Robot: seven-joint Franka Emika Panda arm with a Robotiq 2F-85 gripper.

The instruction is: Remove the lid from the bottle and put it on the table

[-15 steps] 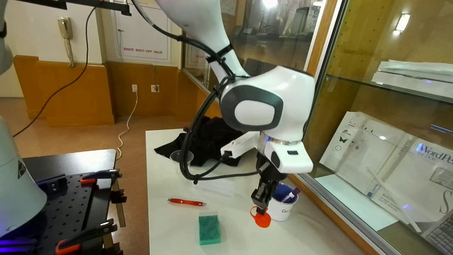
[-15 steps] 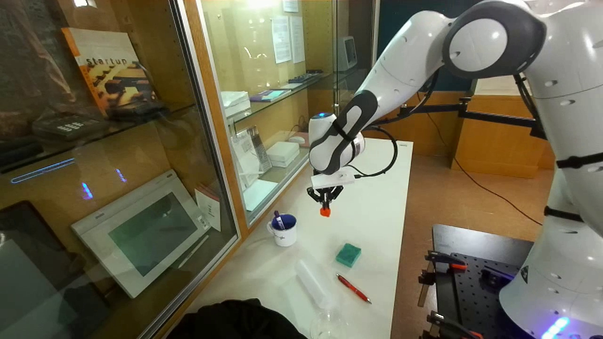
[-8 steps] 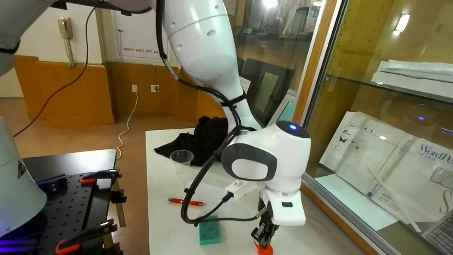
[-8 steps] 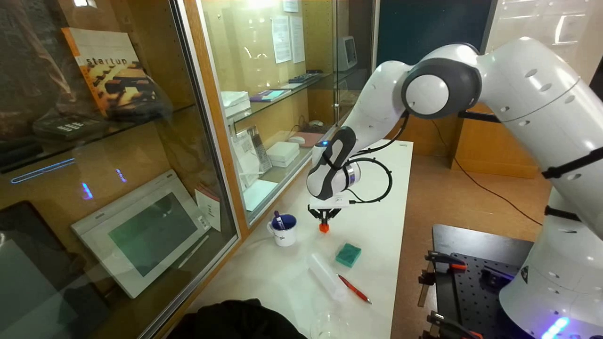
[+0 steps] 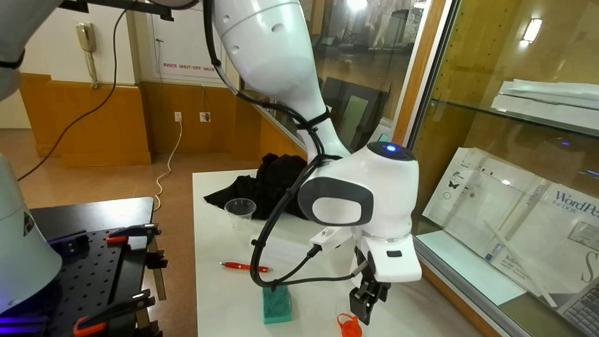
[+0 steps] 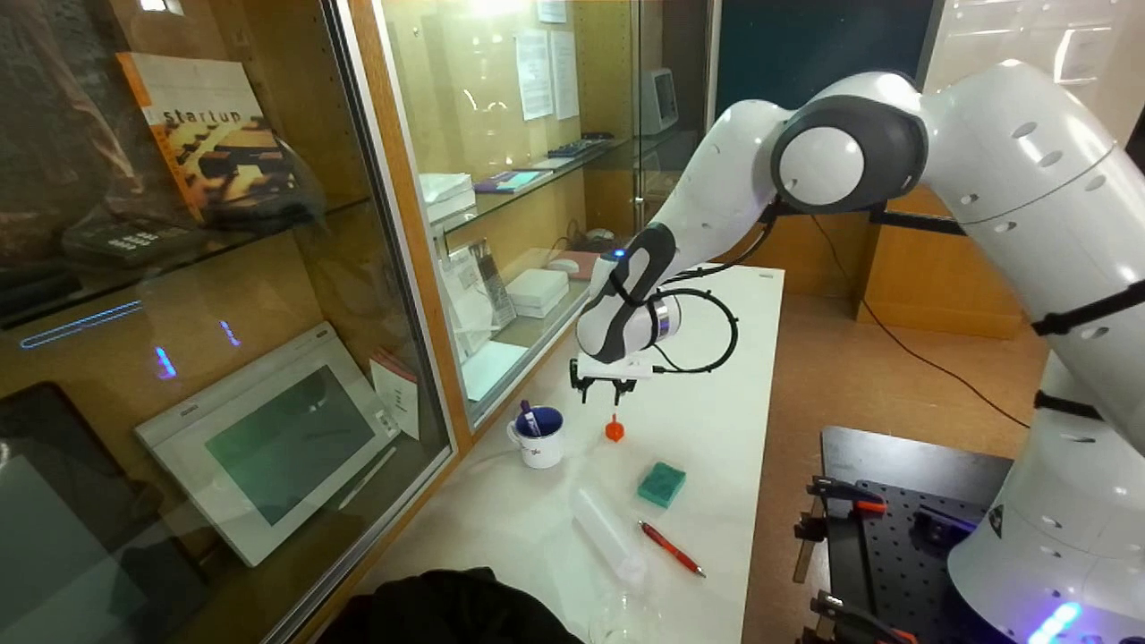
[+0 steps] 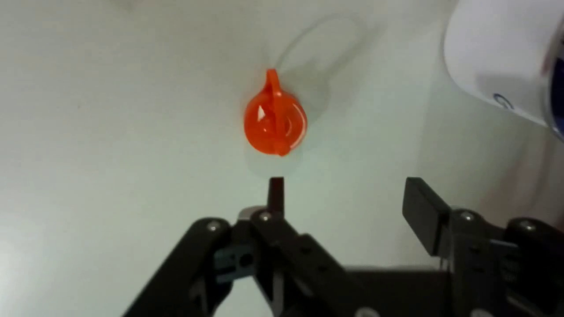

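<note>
The red lid rests on the white table with its small loop pointing up. In both exterior views the lid sits apart from the gripper. My gripper is open just above the tabletop, its fingers spread with nothing between them; in the wrist view the lid lies just beyond the left fingertip. The translucent white bottle lies on its side on the table; its outline is faint in an exterior view, partly behind the cable.
A white mug with a blue inside and a purple marker stands close to the gripper by the glass cabinet. A green sponge, a red pen, a clear cup and black cloth are also on the table.
The gripper came down with the lid shut between its fingers, then opened and drew up and away a little. The lid stays behind on the tabletop.
</note>
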